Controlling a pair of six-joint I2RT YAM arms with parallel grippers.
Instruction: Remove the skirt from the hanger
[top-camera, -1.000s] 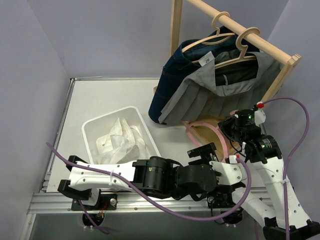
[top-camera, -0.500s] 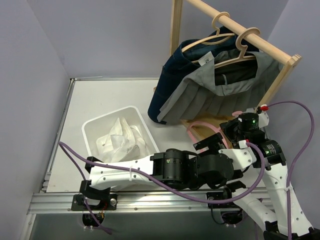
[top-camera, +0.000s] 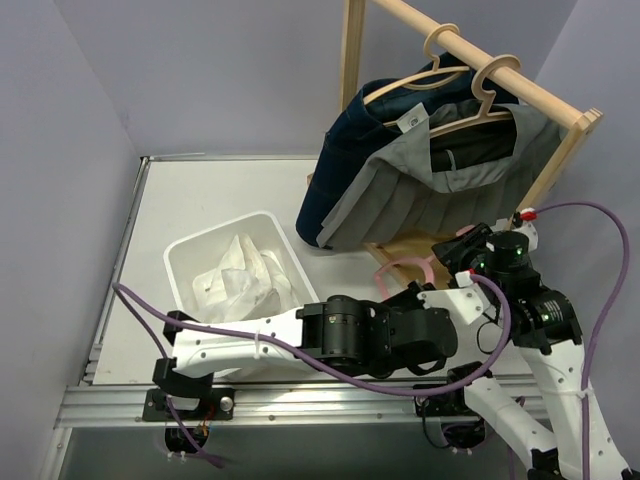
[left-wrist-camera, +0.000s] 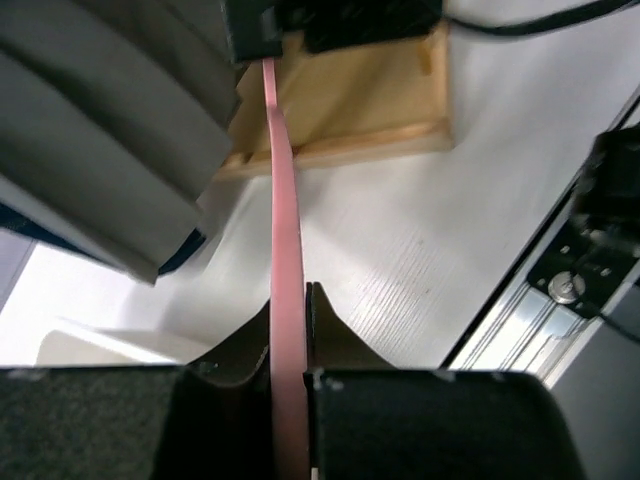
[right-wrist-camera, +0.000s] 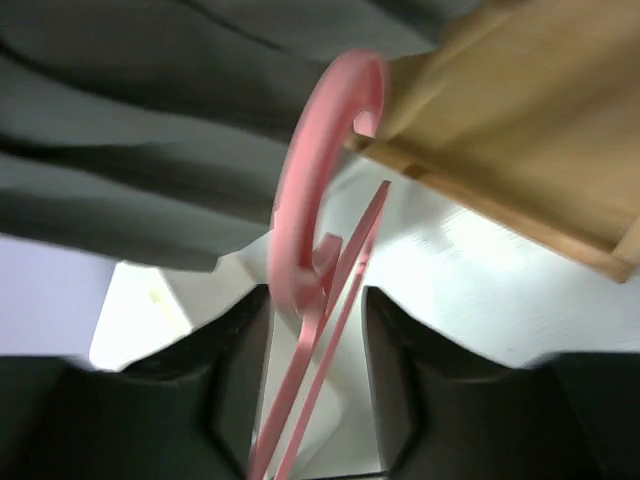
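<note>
A grey pleated skirt (top-camera: 420, 200) hangs from a wooden hanger (top-camera: 470, 115) on the rack's rail, beside a navy garment (top-camera: 335, 170). A bare pink hanger (top-camera: 405, 268) lies low over the rack's wooden base (top-camera: 400, 250). My left gripper (left-wrist-camera: 290, 300) is shut on the pink hanger's thin bar (left-wrist-camera: 285, 230). My right gripper (right-wrist-camera: 315, 300) stands open around the pink hanger's hook end (right-wrist-camera: 300, 200), with a gap on each side. From above, the left gripper (top-camera: 438, 288) sits just below the right gripper (top-camera: 462, 250).
A white bin (top-camera: 185, 255) holding crumpled white cloth (top-camera: 240, 280) stands behind the left arm. The rack's slanted wooden post (top-camera: 560, 160) rises at the right. The skirt's hem (left-wrist-camera: 100, 150) hangs close above the pink hanger. A metal rail (top-camera: 110, 405) runs along the near table edge.
My left arm has shifted slightly and its jaws have closed on the pink hanger's bar. My right gripper's jaws have parted from the hanger, and that arm has shifted slightly.
</note>
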